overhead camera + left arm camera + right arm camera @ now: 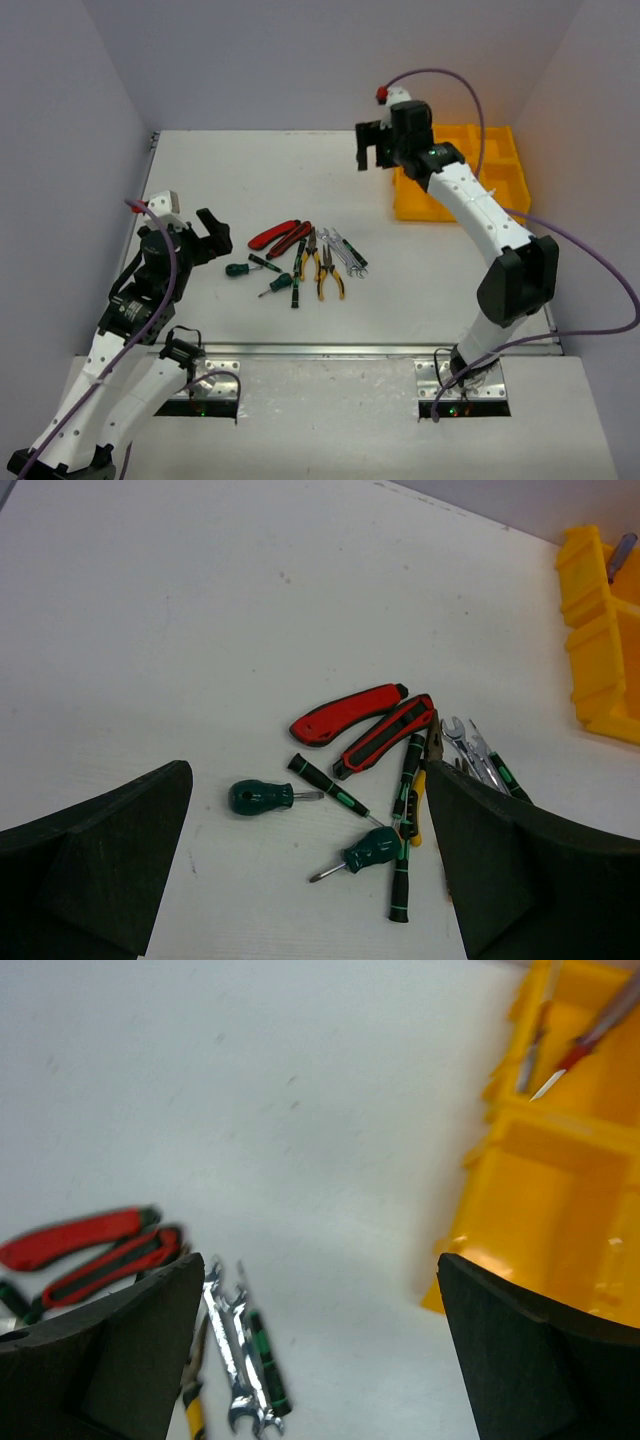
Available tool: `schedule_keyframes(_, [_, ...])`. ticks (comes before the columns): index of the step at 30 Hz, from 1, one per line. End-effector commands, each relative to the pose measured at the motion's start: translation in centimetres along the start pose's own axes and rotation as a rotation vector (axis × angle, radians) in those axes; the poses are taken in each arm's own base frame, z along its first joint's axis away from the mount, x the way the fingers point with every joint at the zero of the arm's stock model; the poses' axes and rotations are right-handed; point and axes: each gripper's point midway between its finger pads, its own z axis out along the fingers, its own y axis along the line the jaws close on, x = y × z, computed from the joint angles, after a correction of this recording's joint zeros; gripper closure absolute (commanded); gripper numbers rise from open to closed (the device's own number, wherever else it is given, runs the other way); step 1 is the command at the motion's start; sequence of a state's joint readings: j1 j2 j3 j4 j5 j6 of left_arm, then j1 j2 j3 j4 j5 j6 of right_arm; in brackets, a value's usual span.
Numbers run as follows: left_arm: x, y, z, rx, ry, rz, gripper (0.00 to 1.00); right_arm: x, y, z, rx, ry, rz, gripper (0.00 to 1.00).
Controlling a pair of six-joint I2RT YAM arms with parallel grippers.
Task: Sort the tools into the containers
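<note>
Pliers [325, 262] lie near-to-far, jaws pointing away, handles nearest.

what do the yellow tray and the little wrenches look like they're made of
The yellow tray looks like moulded plastic with a glossy finish: one even bright colour, soft highlights along its lower wall. The wrenches look like bare polished metal, probably steel: silver, with sharp mirror-like glints.

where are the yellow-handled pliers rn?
Top view, mid-table pile: the pliers lie between a black-green screwdriver on their left and the silver wrenches on their right.
</note>
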State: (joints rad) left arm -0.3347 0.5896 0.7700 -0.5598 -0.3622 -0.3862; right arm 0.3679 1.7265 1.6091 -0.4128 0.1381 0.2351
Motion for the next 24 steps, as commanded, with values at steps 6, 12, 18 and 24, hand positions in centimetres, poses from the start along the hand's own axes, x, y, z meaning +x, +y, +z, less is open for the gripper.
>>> schedule_keyframes(6, [-1.0, -0.9, 0.0, 0.038, -0.036, 0.004, 0.0, 18.4, 8.1, -2.7, -0.31, 0.365, -0.116, 0.01])
schedule_keyframes(12, [-0.9, -0.8, 0.0, 0.036, -0.034, 0.005, 0.0, 21.3, 7.4, -1.6, -0.244, 0.464, -0.183, 0.27])
schedule_keyframes(18, [-0.8, -0.8, 0.0, 0.038, -0.032, 0.005, 0.0, 23.3, 6.6, 0.8, -0.177, 0.554, -0.207, 0.44])
schedule_keyframes(24, [-0.7, -0.9, 0.1, 0.041, -0.027, 0.007, 0.0, 24.0, 6.4, 2.5, -0.156, 0.565, -0.236, 0.55])
